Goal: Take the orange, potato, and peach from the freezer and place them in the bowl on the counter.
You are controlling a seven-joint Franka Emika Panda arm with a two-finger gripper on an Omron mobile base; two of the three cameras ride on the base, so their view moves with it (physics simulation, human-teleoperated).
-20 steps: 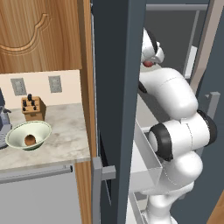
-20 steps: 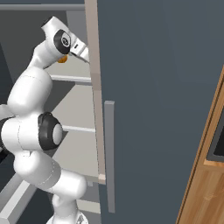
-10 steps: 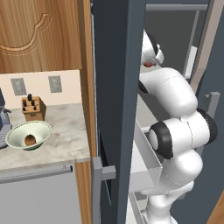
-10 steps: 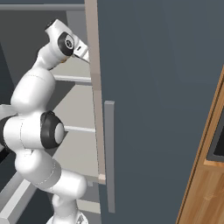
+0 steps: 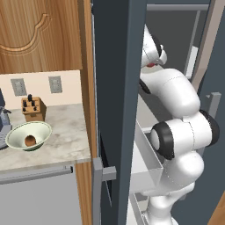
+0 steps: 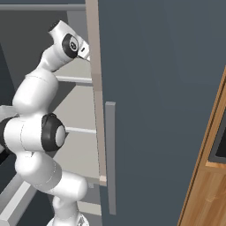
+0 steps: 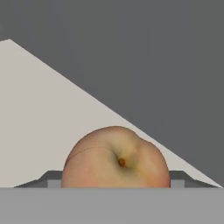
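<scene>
On your left, the bowl (image 5: 27, 135) sits near the counter (image 5: 66, 145) front edge with the potato (image 5: 30, 141) inside. The freezer (image 5: 117, 79) door edge crowds the arm. In the hand view the peach (image 7: 115, 158) rests on a pale shelf (image 7: 39, 118), between the gripper (image 7: 115, 181) fingertips (image 7: 53, 180); you cannot tell whether they grip it.

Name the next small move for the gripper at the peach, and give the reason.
Probably finish closing on the peach, then lift it off the freezer shelf. In the hand view the peach sits right between the finger tips, which flank it on both sides, so it looks lined up for a grasp. The bowl on the counter already holds a brown potato, so the peach goes there afterwards.
</scene>
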